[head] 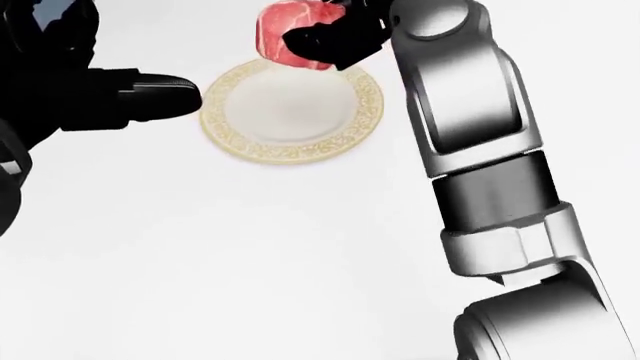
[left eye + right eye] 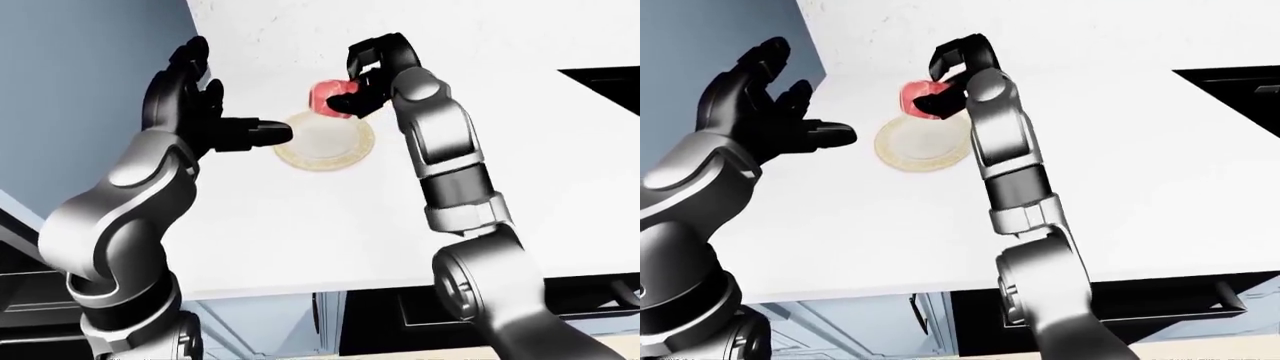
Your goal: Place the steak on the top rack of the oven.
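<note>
Left edge of the eye views: a blue-grey wall (image 2: 90,45) meets the white counter (image 2: 330,232).

The left hand (image 2: 190,105) hangs over the counter just left of the plate, fingers spread wide and one finger (image 2: 262,133) stretched toward the plate's rim. It grips nothing. Its placement reads as standing by or steadying, not as part of the lift; whether that finger actually touches the rim cannot be told from these angles.

Centre: the plate (image 1: 250,139), pale with a gold patterned rim, lies flat on the counter and is bare.

Just above and to the right of the plate: the steak (image 1: 285,34), red and pink. It is clear of the plate, held in the air by the right hand (image 2: 365,79). The black fingers (image 1: 335,41) curl round its right side and pinch it. The hold is a side pinch, so most of the meat sticks out to the left of the fingers; the grip looks adequate but not deep, and a quick swing could work the steak loose.

Right of centre: the right forearm (image 1: 470,112) rises steeply from the bottom of the head view, consistent with lifting the steak straight up off the plate.

Far right of the eye views: a black panel (image 2: 605,86) is set into the counter, probably a cooktop. Below the counter edge are dark cabinet or appliance fronts (image 2: 1160,300).

No oven rack is visible. Judged stage: steak picked up, carry to the oven not yet begun.
</note>
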Robot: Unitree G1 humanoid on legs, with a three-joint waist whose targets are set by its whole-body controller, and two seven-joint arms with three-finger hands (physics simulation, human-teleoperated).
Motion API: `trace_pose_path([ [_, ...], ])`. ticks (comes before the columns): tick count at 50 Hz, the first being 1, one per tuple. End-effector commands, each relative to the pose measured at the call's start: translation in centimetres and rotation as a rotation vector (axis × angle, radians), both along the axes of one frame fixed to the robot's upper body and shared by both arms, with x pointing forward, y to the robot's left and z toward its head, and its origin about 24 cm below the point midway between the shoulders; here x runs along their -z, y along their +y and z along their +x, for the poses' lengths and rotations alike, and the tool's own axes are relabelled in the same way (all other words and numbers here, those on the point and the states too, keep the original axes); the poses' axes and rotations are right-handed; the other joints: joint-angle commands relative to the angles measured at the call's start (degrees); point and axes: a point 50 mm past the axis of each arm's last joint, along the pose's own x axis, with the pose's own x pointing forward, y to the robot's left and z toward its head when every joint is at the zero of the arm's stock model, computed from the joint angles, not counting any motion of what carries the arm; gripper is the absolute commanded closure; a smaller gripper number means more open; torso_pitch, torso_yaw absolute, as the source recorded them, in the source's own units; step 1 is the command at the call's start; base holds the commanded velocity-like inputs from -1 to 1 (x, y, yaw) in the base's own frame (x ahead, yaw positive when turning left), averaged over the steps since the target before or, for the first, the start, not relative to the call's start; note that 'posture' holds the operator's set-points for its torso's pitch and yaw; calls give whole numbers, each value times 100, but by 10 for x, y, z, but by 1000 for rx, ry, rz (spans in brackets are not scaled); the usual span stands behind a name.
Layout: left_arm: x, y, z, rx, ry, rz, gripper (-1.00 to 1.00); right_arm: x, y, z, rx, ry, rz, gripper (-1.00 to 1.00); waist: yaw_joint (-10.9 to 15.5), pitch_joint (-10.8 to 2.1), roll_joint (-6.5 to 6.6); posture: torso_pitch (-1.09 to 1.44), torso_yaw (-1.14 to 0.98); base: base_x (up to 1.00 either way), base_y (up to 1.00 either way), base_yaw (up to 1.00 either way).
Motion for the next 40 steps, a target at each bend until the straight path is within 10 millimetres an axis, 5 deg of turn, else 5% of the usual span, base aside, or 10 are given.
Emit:
trace_pose_path([
  [1, -15, 0, -3, -3, -86, -3, -100, -34, 2, -12, -22, -90, 18, 100, 1, -189, 17, 0, 0, 0, 0, 0],
  [17, -26, 5, -1, -38, -103, 26, -100, -71, -6, -46, -67, -103, 109, 100, -6, -154, 22, 0, 0, 0, 0, 0],
  [40, -33, 5, 3, -51, -108, 53, -100, -72, -37, -79, -23, -101, 144, 100, 6, -132, -19, 0, 0, 0, 0, 0],
])
